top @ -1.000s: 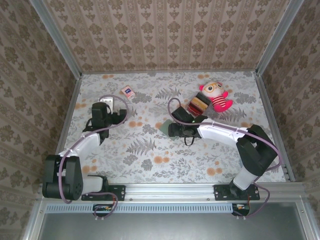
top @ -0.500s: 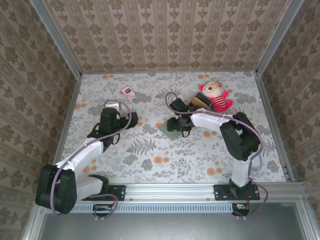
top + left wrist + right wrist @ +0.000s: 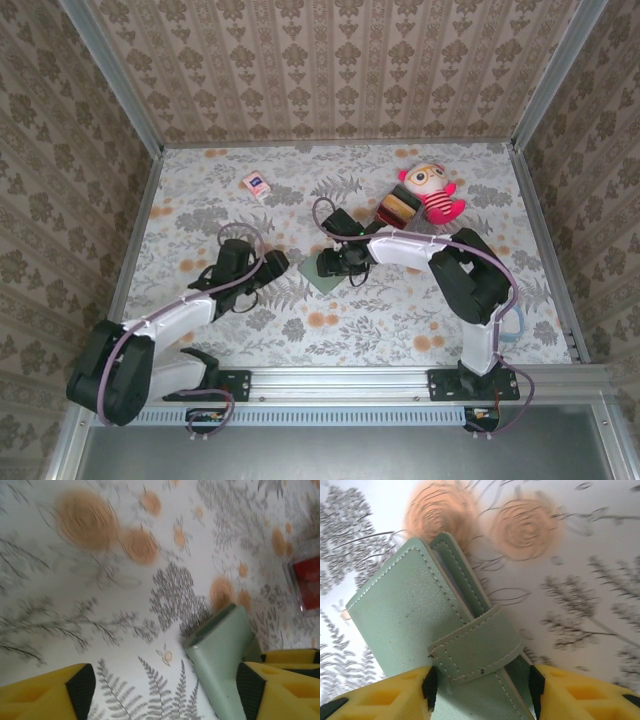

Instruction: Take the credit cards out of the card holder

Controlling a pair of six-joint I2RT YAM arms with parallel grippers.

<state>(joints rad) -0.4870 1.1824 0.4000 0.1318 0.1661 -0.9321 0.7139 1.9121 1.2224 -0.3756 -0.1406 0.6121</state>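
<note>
Brown damask paper covers the walls [image 3: 330,60] on three sides of my workspace. The table [image 3: 400,320] wears a white cloth printed with grey ferns and orange blooms. Overhead, both arms reach toward the middle. A plush doll [image 3: 432,190] and a stack of blocks [image 3: 397,210] sit at the back right, and a small packet [image 3: 256,184] sits at the back left. The card holder [image 3: 326,280] lies flat mid-table, a plain green patch from above. My right wrist camera adds pale stitching and a fastened strap [image 3: 475,647]. The right gripper [image 3: 481,685] straddles the holder's strap end; whether it pinches, I cannot tell. The left gripper [image 3: 165,685] gapes, empty, with the holder's corner just beside one finger.
</note>
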